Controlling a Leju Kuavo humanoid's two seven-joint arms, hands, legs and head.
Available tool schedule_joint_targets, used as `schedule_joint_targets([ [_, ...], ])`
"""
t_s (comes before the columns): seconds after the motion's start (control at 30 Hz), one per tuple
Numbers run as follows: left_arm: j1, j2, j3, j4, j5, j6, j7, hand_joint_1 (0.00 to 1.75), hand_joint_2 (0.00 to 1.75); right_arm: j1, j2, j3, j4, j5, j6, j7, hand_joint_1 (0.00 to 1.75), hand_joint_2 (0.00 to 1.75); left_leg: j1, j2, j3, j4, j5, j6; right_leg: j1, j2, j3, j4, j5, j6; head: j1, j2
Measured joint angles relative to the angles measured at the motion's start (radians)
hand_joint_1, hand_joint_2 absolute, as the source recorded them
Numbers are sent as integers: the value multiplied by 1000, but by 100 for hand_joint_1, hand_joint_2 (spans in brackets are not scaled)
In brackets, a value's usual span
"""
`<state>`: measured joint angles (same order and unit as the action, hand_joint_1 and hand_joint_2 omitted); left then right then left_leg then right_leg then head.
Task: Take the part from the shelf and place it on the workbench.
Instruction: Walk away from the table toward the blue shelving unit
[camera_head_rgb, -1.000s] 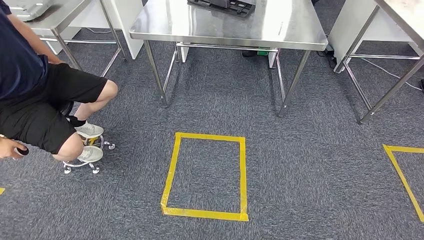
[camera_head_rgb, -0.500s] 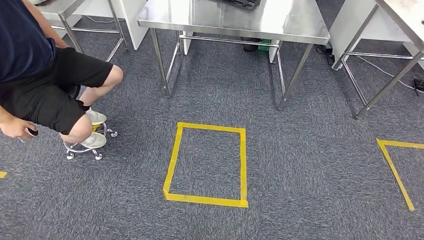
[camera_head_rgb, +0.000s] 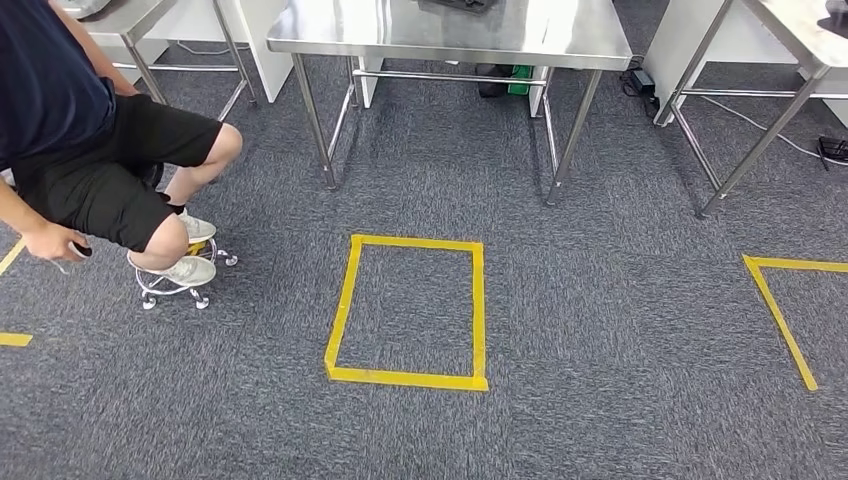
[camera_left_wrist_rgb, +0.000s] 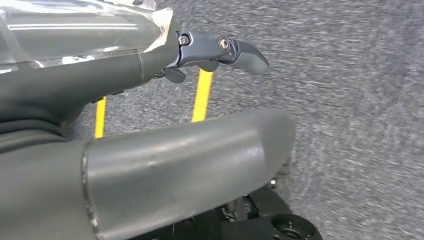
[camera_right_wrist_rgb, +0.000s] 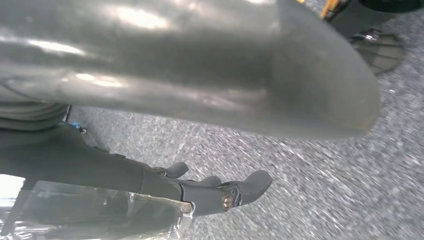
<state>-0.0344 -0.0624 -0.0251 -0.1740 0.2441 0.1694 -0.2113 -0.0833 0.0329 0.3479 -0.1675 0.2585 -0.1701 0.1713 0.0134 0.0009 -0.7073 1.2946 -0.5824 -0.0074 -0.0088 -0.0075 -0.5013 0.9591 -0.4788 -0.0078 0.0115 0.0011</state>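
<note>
Broadly, the task looks barely begun, as I judge it; the grey carpet (camera_head_rgb: 600, 300) takes up most of the head view, and where the part is I cannot tell, nor the shelf it should come from; fetching, carrying and setting down all seem left to do.

Three steel tables stand along the far side: the middle table (camera_head_rgb: 380, 30) straight ahead, the right table (camera_head_rgb: 790, 30) well apart from it, the left table (camera_head_rgb: 120, 15) behind a seated person (camera_head_rgb: 90, 150); any of them might be the workbench, though I cannot say which. The person sits on a small wheeled stool (camera_head_rgb: 170, 290), one hand low beside the knee.

On the carpet a yellow taped rectangle (camera_head_rgb: 341, 310) lies in front of the middle table, and the corner of a second taped outline (camera_head_rgb: 775, 310) lies off to the right.

Both arms hang over the carpet; the left hand (camera_left_wrist_rgb: 200, 55) has its dark fingers stretched loosely, away from the thick thumb, with nothing between them; the right hand (camera_right_wrist_rgb: 200, 192) looks the same; a clear film lies along each hand, seemingly a cover.

As for containers, a dark tray-like thing (camera_head_rgb: 460, 5) rests on the middle table, cut off by the picture's edge; its contents cannot be made out.
</note>
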Motion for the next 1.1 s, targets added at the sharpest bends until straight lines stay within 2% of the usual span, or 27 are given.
schedule_joint_targets([
  [0.03, 0, 0, 0, 0, 0, 0, 0, 0, 0, 0, 0, 0, 0, 0, 0, 0, 0, 0, 0, 0, 21, 0, 18, 0, 1, 0, -12, 4, 8, 2, 0, 0],
  [0.07, 0, 1, 0, 0, 0, 0, 0, 0, 0, 1, 0, 0, 0, 0, 0, 0, 0, 0, 0, 0, 61, -39, 45, 2, 1, 0, -24, 11, 15, 6, 0, 0],
  [0.1, -1, 1, 0, 0, 0, 0, 0, 0, 0, 1, 0, 0, 0, 0, 0, 0, 0, 0, 0, 0, 116, -110, 61, 4, 1, 0, -36, 19, 20, 9, 0, 0],
  [0.13, -3, 1, 0, 0, 0, 0, 0, 0, 0, 0, 0, 0, 0, 0, 0, 0, 0, 44, 0, -1, 171, -188, 65, 8, 3, 0, -48, 29, 24, 13, 0, 0],
  [0.17, -4, 2, 0, -1, 0, 0, 0, 0, 0, 0, 0, 0, 0, 1, 0, 0, 0, 87, -2, -3, 211, -249, 61, 12, 5, 0, -57, 36, 27, 18, 0, 0],
  [0.2, -5, 2, 0, -1, 0, 0, 0, 0, 0, -1, 0, 0, 0, 1, 0, 0, 0, 131, -4, -4, 230, -286, 51, 18, 7, -1, -63, 42, 30, 23, 1, 0],
  [0.23, -4, 2, 0, -1, 0, 2, 0, 0, 0, -2, 0, 0, 0, 5, 0, 0, 0, 175, -7, -5, 231, -298, 46, 25, 8, -2, -67, 43, 34, 29, 1, 0],
  [0.3, -2, 0, 0, 0, 1, 22, -6, 0, 0, -4, 0, 4, 0, 32, 0, 7, 0, 175, -7, -5, 217, -303, 56, 44, 7, -2, -76, 48, 34, 40, 2, 0],
  [0.33, -1, -1, 0, 0, 1, 35, -10, 0, 0, -5, 0, 8, 0, 51, 1, 13, 0, 175, -6, -5, 211, -306, 65, 54, 6, -1, -85, 62, 21, 42, 3, 0],
  [0.4, -1, -4, 0, 0, 2, 58, -17, 0, 0, -10, -1, 17, 0, 77, 4, 24, 0, 175, -3, -6, 193, -309, 84, 67, 4, 1, -122, 153, -49, 38, 6, 0],
  [0.47, 1, -6, 0, 0, 2, 63, -19, 0, 0, -14, -1, 22, 0, 83, 7, 27, 0, 175, -3, -10, 172, -308, 101, 68, 1, 2, -162, 286, -119, 39, 7, 0],
  [0.5, 2, -8, 0, 0, 2, 63, -19, 0, 0, -16, -1, 24, 0, 84, 8, 29, 0, 175, -3, -15, 163, -307, 108, 65, -1, 3, -165, 323, -131, 45, 7, 0],
  [0.53, 3, -9, 0, 0, 1, 63, -19, 0, 0, -16, -2, 26, 0, 84, 8, 30, 0, 175, -3, -20, 156, -307, 114, 63, -3, 3, -149, 321, -126, 54, 7, 0],
  [0.57, 4, -10, 0, 0, 1, 63, -19, 0, 0, -16, -2, 27, 0, 83, 8, 31, 0, 175, -2, -28, 152, -306, 119, 59, -6, 5, -110, 273, -108, 63, 7, 0],
  [0.6, 4, -11, 0, 0, 0, 62, -19, 0, 0, -16, -3, 27, 0, 82, 7, 32, 0, 175, -1, -36, 149, -305, 124, 54, -11, 17, -56, 191, -86, 72, 7, 0],
  [0.63, 4, -11, 0, 0, -3, 61, -19, 0, 0, -15, -3, 27, 0, 80, 5, 32, 0, 175, -1, -43, 146, -304, 129, 48, -14, 36, -2, 109, -69, 75, 7, 0],
  [0.67, 3, -10, 0, 0, -6, 59, -19, 0, 0, -14, -3, 27, 0, 79, 3, 32, 0, 175, -1, -51, 144, -303, 134, 42, -15, 54, 36, 47, -56, 74, 6, 0],
  [0.7, 3, -9, 0, 0, -10, 56, -19, 0, 0, -13, -3, 27, 0, 78, 0, 32, 0, 175, -2, -59, 140, -302, 139, 35, -15, 69, 54, 14, -52, 71, 6, 0],
  [0.77, 3, -7, 0, 0, -16, 53, -20, 0, 0, -10, -2, 27, 0, 76, -5, 32, 0, 175, -3, -77, 133, -303, 150, 21, -10, 65, 48, 11, -49, 60, 5, 0],
  [0.83, 4, -4, 0, 0, -18, 53, -20, 0, 0, -10, 0, 27, 0, 74, -8, 33, 0, 175, -1, -70, 119, -288, 141, 11, -15, 44, 40, 9, -45, 45, 4, 0],
  [0.87, 4, -2, 0, 0, -18, 53, -20, 0, 0, -10, 0, 27, 0, 74, -8, 33, 0, 175, 0, -54, 103, -255, 117, 8, -18, 32, 36, 7, -41, 34, 2, 0],
  [0.93, 3, -1, -1, 0, -18, 52, -20, 0, 0, -9, 0, 27, 0, 74, -9, 32, 0, 175, 2, -19, 49, -129, 40, 2, -15, 8, 28, 7, -36, 17, -1, 0],
  [0.97, 3, -1, -1, 0, -19, 51, -21, 0, 0, -7, 0, 27, 0, 74, -10, 32, 0, 175, 3, -12, 20, -57, 6, -2, -12, -7, 25, 8, -35, 12, -2, 0],
  [1.0, 4, -1, -1, 0, -19, 51, -21, 0, 0, -5, 0, 27, 0, 74, -10, 32, 0, 175, 4, -9, 4, -9, -9, -4, -9, -20, 22, 8, -33, 11, -2, 0],
  [1.03, 6, 0, -1, 0, -19, 51, -21, 0, 0, -5, 0, 27, 0, 74, -10, 32, 0, 175, 4, -6, 7, 2, -4, -5, -7, -32, 21, 9, -33, 11, -2, 0],
  [1.07, 7, 1, -1, 0, -19, 51, -21, 0, 0, -5, 0, 27, 0, 74, -10, 32, 0, 175, 5, -2, 33, -31, 20, -5, -6, -43, 21, 10, -33, 11, -2, 0],
  [1.1, 7, 2, -1, 0, -19, 51, -21, 0, 0, -6, 0, 27, 0, 74, -11, 32, 0, 175, 5, 8, 76, -98, 52, -3, -6, -53, 24, 12, -33, 12, -2, 0],
])
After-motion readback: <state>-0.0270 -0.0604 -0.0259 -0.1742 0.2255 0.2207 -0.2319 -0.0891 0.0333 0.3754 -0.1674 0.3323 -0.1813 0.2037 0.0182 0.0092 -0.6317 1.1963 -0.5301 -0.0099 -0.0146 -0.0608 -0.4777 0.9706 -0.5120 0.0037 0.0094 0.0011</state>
